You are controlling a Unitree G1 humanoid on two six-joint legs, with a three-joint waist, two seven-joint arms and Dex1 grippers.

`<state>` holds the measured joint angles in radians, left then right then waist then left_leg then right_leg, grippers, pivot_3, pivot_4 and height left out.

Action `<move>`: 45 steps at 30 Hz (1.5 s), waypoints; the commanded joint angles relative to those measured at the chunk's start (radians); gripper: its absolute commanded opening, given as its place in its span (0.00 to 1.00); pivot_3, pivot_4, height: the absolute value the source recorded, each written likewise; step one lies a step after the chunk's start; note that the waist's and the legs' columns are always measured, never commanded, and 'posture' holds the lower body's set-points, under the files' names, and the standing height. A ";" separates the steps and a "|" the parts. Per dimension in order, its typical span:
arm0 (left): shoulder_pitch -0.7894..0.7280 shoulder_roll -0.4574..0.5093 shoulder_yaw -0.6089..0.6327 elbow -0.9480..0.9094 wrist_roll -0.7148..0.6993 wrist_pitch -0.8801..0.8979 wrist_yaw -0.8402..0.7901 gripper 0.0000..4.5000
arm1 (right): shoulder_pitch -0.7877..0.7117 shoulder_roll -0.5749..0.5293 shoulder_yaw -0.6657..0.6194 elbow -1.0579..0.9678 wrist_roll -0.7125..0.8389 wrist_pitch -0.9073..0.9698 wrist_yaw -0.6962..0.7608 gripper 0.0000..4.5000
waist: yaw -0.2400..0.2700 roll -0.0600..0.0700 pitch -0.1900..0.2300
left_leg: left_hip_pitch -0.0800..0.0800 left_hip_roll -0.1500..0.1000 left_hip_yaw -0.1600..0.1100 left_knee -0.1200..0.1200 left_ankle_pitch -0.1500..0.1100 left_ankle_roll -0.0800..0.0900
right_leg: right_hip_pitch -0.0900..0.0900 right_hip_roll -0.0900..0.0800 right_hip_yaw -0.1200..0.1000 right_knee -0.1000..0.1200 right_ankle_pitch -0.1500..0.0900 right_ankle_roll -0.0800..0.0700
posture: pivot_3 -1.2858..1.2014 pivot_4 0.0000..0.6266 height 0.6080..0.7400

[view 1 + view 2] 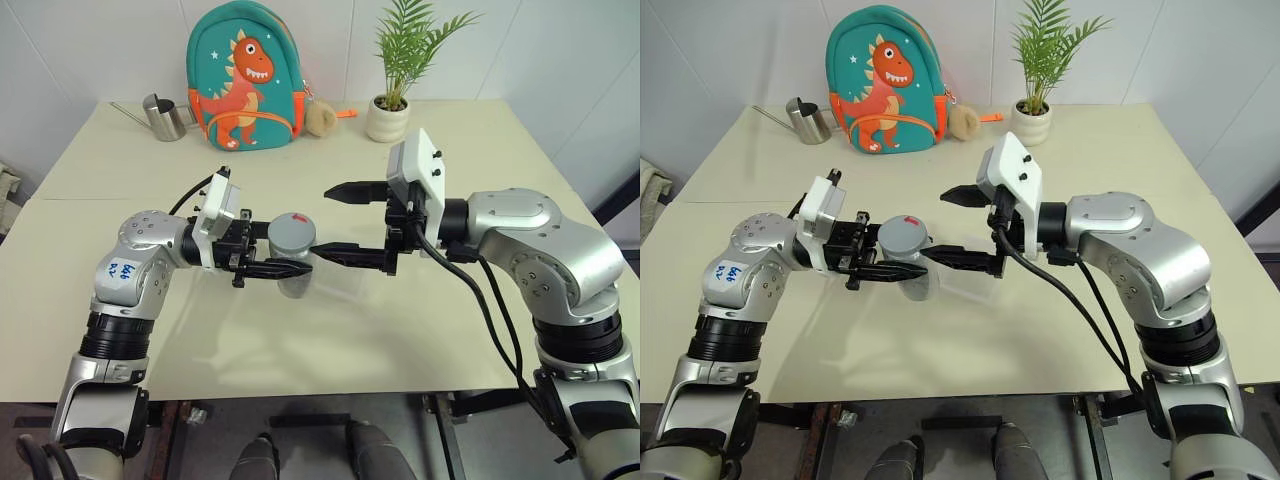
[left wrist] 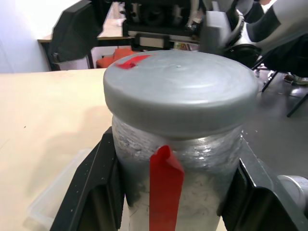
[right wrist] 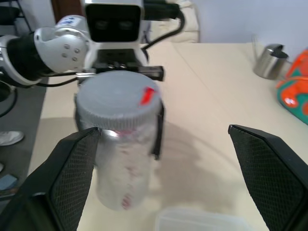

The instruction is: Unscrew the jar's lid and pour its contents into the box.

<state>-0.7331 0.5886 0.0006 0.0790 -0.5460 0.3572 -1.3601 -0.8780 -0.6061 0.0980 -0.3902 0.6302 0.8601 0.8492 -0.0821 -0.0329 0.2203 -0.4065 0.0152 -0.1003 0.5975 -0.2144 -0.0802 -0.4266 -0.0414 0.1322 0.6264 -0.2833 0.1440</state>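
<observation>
- One jar (image 1: 291, 262), held above the table (image 1: 330, 330).
- One lid (image 1: 291, 232), on top of the jar.
- One box (image 1: 968, 283), just beside the jar.
- Two grippers: the left gripper (image 1: 283, 270) at the jar, the right gripper (image 1: 334, 222) beside the jar.
- One watering can (image 1: 162, 117), one backpack (image 1: 245, 76), one potted plant (image 1: 392, 75), all beyond the jar.

Box (image 3: 202, 224) cut off; contents indiscernible.
</observation>
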 commanded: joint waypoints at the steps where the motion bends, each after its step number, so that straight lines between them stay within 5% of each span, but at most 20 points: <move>1: -0.022 0.006 0.007 0.014 -0.002 -0.020 -0.020 0.45 | 0.008 -0.031 -0.066 -0.073 0.059 0.020 0.008 1.00 | 0.001 0.000 0.000 | 0.000 0.000 0.000 0.000 0.000 0.000 | 0.000 0.000 0.000 0.000 0.000 0.000 | 0.52 0.24 1.00; 10: -0.056 -0.007 -0.011 0.075 0.008 -0.036 -0.056 0.45 | -0.016 -0.016 -0.096 -0.072 0.140 0.042 -0.008 1.00 | 0.001 0.000 0.000 | 0.000 0.000 0.000 0.000 0.000 0.000 | 0.000 0.000 0.000 0.000 0.000 0.000 | 0.52 0.24 1.00; 26: -0.097 -0.021 -0.031 0.056 -0.004 0.004 -0.069 0.45 | -0.072 0.198 0.045 0.050 0.029 -0.020 -0.108 1.00 | 0.001 0.000 0.000 | 0.000 0.000 0.000 0.000 0.000 0.000 | 0.000 0.000 0.000 0.001 0.000 0.000 | 0.52 0.24 1.00; 45: -0.093 -0.035 -0.022 0.043 -0.010 -0.006 -0.059 0.45 | -0.072 0.279 0.061 0.101 -0.028 -0.046 -0.112 1.00 | -0.001 0.000 0.000 | 0.000 0.000 0.000 0.000 0.000 0.000 | -0.001 0.000 0.000 0.002 0.000 0.000 | 0.52 0.24 1.00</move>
<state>-0.8130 0.5544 -0.0386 0.1638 -0.5411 0.3618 -1.4198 -0.9313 -0.3303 0.1792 -0.2707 0.6036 0.8368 0.7420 -0.0833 -0.0329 0.2203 -0.4065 0.0152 -0.1005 0.5977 -0.2144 -0.0802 -0.4272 -0.0413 0.1321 0.6280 -0.2835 0.1441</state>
